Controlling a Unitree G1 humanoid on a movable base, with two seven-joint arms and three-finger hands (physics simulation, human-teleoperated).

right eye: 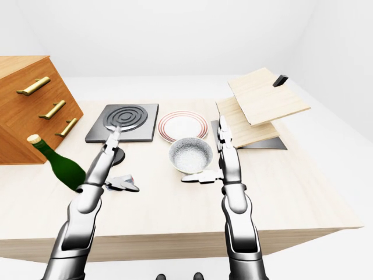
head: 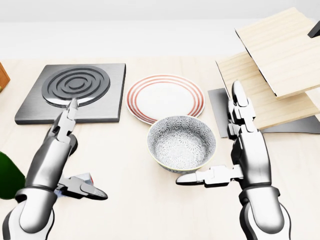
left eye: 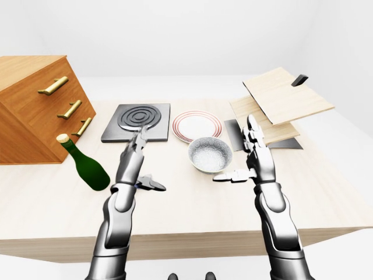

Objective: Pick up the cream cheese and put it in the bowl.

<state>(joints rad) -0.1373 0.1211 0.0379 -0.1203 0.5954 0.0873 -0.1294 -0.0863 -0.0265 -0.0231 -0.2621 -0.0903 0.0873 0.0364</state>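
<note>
1. The small white-and-blue cream cheese box (head: 84, 178) lies flat on the pale wooden surface (head: 150, 210) at about 8 o'clock from the patterned grey-white ceramic bowl (head: 181, 142), well apart from it in the head view.
2. The silver left hand (head: 60, 160) hovers over the box with fingers spread wide; the box peeks out just beneath its thumb at about 4 o'clock from the palm, mostly hidden, and I cannot tell whether they touch.
3. The silver right hand (head: 245, 155) is spread open at 3 o'clock of the bowl, its thumb pointing toward the bowl's lower rim, holding nothing.
4. A white plate with red rings (head: 165, 98) sits at 12 o'clock of the bowl, and a dark grey square burner plate (head: 75, 90) at 10 o'clock.
5. A green glass bottle (left eye: 86, 164) lies at 9 o'clock of the left hand in the left-eye view.
</note>
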